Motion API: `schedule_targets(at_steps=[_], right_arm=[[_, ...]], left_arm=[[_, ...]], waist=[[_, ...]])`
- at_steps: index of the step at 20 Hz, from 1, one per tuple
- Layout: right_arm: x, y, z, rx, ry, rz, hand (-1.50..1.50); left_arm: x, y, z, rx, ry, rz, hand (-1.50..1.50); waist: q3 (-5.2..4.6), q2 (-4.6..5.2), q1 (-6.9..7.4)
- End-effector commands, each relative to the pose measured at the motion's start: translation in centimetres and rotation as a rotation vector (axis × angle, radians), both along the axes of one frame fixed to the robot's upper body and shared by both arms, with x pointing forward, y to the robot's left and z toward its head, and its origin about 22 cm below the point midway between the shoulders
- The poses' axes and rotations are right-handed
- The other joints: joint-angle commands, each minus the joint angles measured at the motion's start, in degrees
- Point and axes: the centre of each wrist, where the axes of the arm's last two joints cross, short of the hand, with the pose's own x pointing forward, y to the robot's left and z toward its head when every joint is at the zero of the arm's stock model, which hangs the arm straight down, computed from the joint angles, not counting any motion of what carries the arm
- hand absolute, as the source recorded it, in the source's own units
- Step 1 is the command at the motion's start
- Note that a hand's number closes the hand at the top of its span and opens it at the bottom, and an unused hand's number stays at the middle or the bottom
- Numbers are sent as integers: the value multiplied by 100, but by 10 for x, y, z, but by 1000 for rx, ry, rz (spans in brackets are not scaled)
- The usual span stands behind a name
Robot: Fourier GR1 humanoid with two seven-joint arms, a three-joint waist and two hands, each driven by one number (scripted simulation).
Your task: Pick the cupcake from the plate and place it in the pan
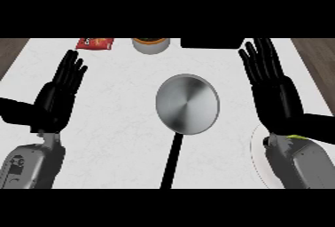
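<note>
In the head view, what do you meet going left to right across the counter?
left hand → red packet → cup → pan → right hand, with the plate rim showing beneath its forearm.

Silver pan [187, 103], black handle; white marbled counter [118, 133].

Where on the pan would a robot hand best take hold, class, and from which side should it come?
Probably the long black handle. It runs straight from the pan toward the robot, between the left robot hand and the right robot hand, so either could come in from its own side and close across it. The round bowl looks too wide.
</note>
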Motion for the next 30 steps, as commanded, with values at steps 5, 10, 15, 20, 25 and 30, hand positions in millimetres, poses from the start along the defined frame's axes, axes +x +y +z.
schedule_targets(at_steps=[5, 10, 15, 20, 25, 30], right_arm=[[-23, -4, 21, -144, -192, 594, -150], [-13, -121, -17, -276, -124, -27, 150], [-48, -173, -75, 19, -200, 221, -150], [-48, -246, -38, -190, -303, 303, -150], [-49, -264, 7, -563, -285, 266, -150], [-48, -245, 54, -977, -289, 277, -150]], left_arm=[[-26, 82, -44, 270, 303, 253, 0], [-48, 105, -70, 320, 442, 341, 0], [-51, 104, -83, 318, 485, 331, 0], [-36, 116, -65, 346, 476, 327, 0], [-32, 95, -68, 346, 492, 322, 0], [-43, 110, -78, 348, 490, 334, 0]], waist=[[218, 149, 137], [231, 268, -198], [215, 178, -122], [197, 143, -48], [190, 120, -31], [169, 91, -32]])
